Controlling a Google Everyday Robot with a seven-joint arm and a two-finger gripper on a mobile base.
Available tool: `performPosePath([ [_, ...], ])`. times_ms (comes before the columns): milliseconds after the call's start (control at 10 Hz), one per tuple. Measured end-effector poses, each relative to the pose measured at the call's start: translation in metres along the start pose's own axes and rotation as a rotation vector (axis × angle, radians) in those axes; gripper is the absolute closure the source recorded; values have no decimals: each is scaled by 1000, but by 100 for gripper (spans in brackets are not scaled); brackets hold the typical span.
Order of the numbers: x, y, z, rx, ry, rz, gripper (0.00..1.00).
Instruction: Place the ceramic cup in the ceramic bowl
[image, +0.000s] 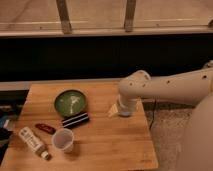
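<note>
The ceramic cup (63, 140) is a small pale tapered cup standing upright near the front left of the wooden table (115, 147). The ceramic bowl (70, 102) is round and green, and sits behind the cup towards the back of the table. My gripper (121, 111) points down over the table's right part, to the right of the bowl and well away from the cup. It is open and holds nothing. The white arm (170, 87) reaches in from the right.
A dark flat bar (75, 120) lies between bowl and cup. A small red object (45, 128) and a white tube-like bottle (34, 142) lie at the left front. The table's right edge is just beyond the gripper. A dark wall runs behind.
</note>
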Motion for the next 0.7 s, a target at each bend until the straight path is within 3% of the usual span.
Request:
performPosePath([
  [300, -1, 60, -23, -49, -29, -169, 20],
  [700, 35, 165, -70, -70, -96, -429, 20],
])
